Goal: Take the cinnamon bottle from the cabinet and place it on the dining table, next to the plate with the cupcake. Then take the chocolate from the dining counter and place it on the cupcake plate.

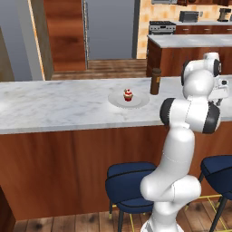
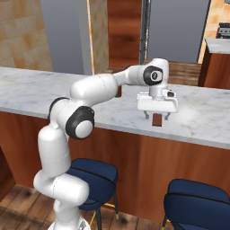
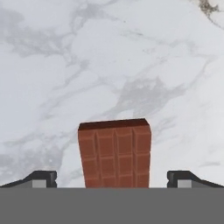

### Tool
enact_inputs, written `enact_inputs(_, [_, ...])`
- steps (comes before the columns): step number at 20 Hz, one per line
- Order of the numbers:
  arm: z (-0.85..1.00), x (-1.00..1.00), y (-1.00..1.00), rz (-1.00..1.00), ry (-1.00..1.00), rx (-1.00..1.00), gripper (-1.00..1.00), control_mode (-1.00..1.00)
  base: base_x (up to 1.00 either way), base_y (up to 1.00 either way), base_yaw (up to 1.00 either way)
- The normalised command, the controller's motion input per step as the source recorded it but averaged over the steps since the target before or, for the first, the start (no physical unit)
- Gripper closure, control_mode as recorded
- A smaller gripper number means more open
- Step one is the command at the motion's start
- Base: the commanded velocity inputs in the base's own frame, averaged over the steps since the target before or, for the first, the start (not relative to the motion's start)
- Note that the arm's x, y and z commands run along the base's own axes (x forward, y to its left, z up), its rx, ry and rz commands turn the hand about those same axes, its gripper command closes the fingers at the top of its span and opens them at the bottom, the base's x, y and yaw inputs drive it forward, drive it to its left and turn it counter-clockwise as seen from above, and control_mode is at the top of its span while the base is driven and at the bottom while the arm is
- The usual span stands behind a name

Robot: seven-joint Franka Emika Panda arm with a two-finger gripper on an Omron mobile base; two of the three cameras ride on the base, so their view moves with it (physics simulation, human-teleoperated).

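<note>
Gripper (image 2: 157,116): spread wide, chocolate (image 3: 115,154) between the fingertips (no contact visible)
Cinnamon bottle (image 1: 155,81): upright beside plate (image 1: 117,100)

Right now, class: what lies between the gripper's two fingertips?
In the hand view, the chocolate stands between the fingertips, with bare marble dining counter beyond it. Gaps show on both sides, so the gripper is open.

Arm reaches forward; gripper (image 2: 157,116) points down, jaws apparently spread wide.
</note>
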Motion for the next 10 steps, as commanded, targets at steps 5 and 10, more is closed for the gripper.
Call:
enact_inputs(5, [-0.13,0.00,-0.01,0.00,0.00,0.00,-1.00,-1.00,0.00,0.00,0.00])
enact_inputs(10, [-0.18,-0.03,0.00,0.00,-0.01,0.00,-1.00,-1.00,0.00,0.00,0.00])
